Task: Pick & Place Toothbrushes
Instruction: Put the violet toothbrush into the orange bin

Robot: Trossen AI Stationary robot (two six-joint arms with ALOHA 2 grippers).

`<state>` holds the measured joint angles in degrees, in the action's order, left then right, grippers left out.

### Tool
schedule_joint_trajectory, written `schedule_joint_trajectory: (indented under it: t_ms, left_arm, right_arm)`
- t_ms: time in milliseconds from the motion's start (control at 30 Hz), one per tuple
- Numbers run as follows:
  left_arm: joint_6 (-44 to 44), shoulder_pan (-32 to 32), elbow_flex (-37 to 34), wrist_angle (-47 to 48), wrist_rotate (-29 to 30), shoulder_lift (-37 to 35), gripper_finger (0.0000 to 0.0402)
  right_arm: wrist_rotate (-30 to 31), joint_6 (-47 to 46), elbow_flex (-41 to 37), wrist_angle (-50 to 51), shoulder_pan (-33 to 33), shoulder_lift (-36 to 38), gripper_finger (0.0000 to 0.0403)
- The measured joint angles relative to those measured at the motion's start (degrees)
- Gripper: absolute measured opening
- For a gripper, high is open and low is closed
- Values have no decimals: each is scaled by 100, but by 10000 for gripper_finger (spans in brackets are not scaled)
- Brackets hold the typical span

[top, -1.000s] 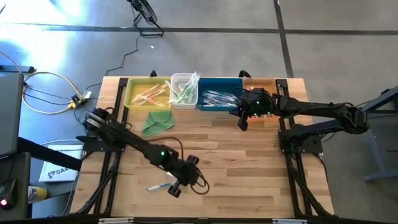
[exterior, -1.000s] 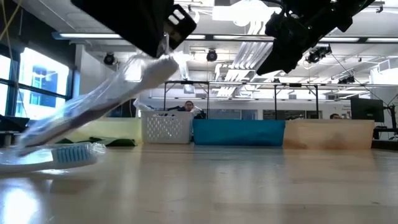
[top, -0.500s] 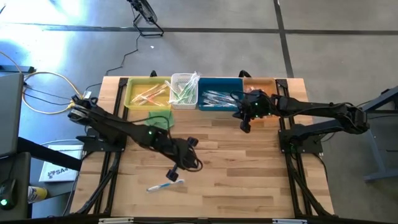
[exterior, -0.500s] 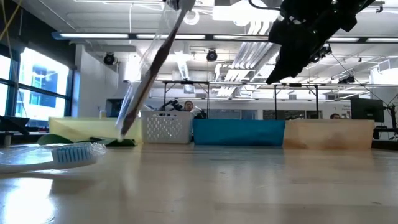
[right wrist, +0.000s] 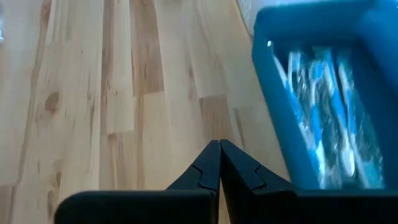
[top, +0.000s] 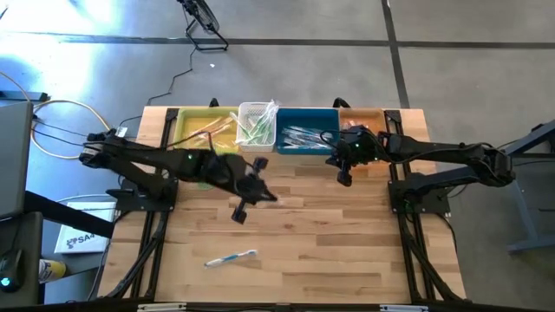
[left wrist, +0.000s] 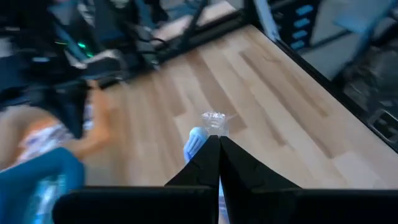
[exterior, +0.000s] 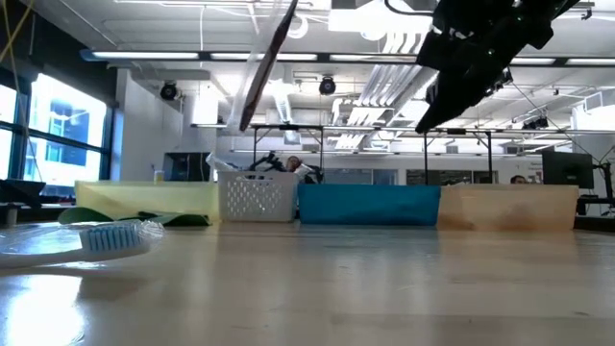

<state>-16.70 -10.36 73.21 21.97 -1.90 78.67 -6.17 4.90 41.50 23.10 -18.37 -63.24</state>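
Observation:
My left gripper [top: 240, 212] hangs over the middle of the table, shut on a wrapped blue-and-white toothbrush [exterior: 264, 67]. That brush slants down below it, clear of the wood. Its blue end [left wrist: 194, 142] and clear wrapper tip [left wrist: 214, 119] show past the fingertips. Another wrapped blue toothbrush [top: 231, 257] lies flat near the table's front left, also in the low view [exterior: 106, 235]. My right gripper [top: 344, 176] is shut on nothing, above the wood just in front of the blue bin [right wrist: 323, 93]. My left gripper pinches the wrapped toothbrush between its two shut fingers [left wrist: 208, 158]. The fingers slant down from the table's left. They hide the place of contact in the wrist view, and it lies above the low view's edge. The brush's free length [exterior: 252, 101] hangs tilted, lifted clear.
Four bins line the far edge: yellow [top: 201, 130], a white basket [top: 257, 126] with green brushes, blue [top: 305, 134] with blue brushes, and tan [top: 368, 117]. A folded green cloth [top: 206, 180] lies in front of the yellow bin, partly under my left arm.
My left gripper has risen and swung from the near left of the table toward the far edge, staying shut. Its toothbrush, whose lower end was down by the table, now hangs lifted clear. The other brush has stayed put.

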Motion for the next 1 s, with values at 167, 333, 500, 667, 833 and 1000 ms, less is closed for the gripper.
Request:
schedule_joint_trajectory:
  t_ms: [167,333,500,667,833,1000]
  left_arm:
    - [-168,391,0,-249,11,-271,0]
    - [-255,804,1,-333,7,-522,0]
    - [-257,1171,2,-476,-8,-596,0]
    - [-255,1419,2,-529,-127,-594,0]
    - [-257,1448,2,-558,-231,-594,0]
    - [-256,1448,2,-556,-237,-594,0]
  right_arm:
    - [-61,307,0,-594,0,2,2]
    - [-178,546,0,-1406,0,2,2]
    - [-486,560,0,-2344,0,0,27]
    - [-1002,161,0,-3254,106,-189,108]
    - [-1053,116,2,-3976,453,-698,188]
    - [-932,70,2,-4972,822,-1360,217]
